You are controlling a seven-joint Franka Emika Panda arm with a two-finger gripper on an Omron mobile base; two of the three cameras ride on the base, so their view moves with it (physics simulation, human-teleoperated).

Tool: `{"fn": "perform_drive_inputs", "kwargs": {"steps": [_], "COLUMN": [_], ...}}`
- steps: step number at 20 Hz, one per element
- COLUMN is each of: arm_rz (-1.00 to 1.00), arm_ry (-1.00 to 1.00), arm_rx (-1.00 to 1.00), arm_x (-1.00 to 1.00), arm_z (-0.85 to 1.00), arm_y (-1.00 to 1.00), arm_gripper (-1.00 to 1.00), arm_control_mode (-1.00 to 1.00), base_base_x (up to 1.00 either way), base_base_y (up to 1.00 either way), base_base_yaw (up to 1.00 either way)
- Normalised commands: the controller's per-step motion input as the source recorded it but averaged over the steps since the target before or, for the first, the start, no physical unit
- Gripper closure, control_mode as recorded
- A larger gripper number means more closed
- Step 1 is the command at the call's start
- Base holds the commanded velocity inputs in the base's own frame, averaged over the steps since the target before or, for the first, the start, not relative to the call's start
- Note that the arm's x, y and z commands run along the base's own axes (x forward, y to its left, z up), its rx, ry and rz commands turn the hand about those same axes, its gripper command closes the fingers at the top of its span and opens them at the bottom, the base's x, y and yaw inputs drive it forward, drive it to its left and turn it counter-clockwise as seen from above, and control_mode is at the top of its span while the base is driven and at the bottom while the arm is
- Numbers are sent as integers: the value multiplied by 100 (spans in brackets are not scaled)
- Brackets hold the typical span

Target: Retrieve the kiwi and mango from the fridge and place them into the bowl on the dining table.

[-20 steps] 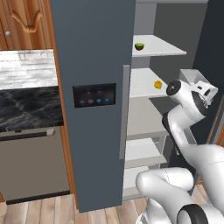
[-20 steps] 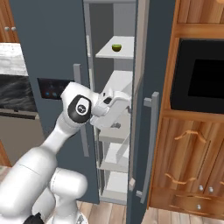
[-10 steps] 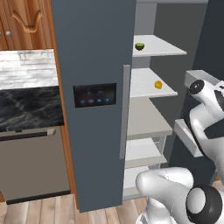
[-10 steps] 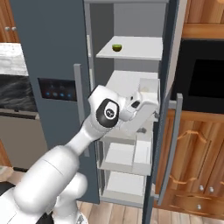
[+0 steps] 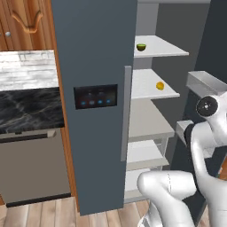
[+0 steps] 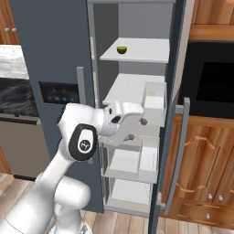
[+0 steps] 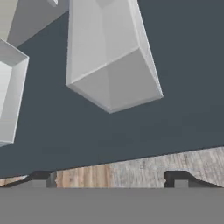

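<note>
The fridge [image 5: 95, 133] stands with its right door [image 6: 176, 96] swung open. On the top shelf sits the kiwi [image 5: 141, 47], green and small, also in the right base view [image 6: 121, 50]. The mango [image 5: 160, 86] lies on the second shelf below it. My gripper [image 7: 109, 179] is open and empty, its fingertips [image 7: 41, 177] wide apart. It faces the inner side of the open door and its white door bins [image 7: 109, 57], well below and right of both fruits. The bowl and the dining table are out of view.
A black marble wall counter [image 5: 26, 106] with a grey appliance front [image 5: 31, 164] under it adjoins the fridge's left side. A black oven [image 6: 215, 77] in wooden cabinets [image 6: 205, 183] stands right of the open door. Wooden floor lies below.
My arm has swung to the right, and the fridge's right door has opened wider with it. The kiwi and mango have not moved.
</note>
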Motion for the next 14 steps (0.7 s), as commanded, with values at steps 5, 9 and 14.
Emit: {"fn": "perform_drive_inputs", "kwargs": {"steps": [5, 9, 14], "arm_rz": [6, 0, 0], "arm_ry": [-16, -18, -7], "arm_rx": [1, 12, 35], "arm_x": [-23, -2, -7], "arm_z": [91, 17, 0], "arm_y": [100, 100, 100], "arm_gripper": [-100, -100, -100], "arm_control_mode": [-100, -100, -100], "base_base_x": [0, 0, 0], "base_base_y": [0, 0, 0], "base_base_yaw": [0, 0, 0]}}
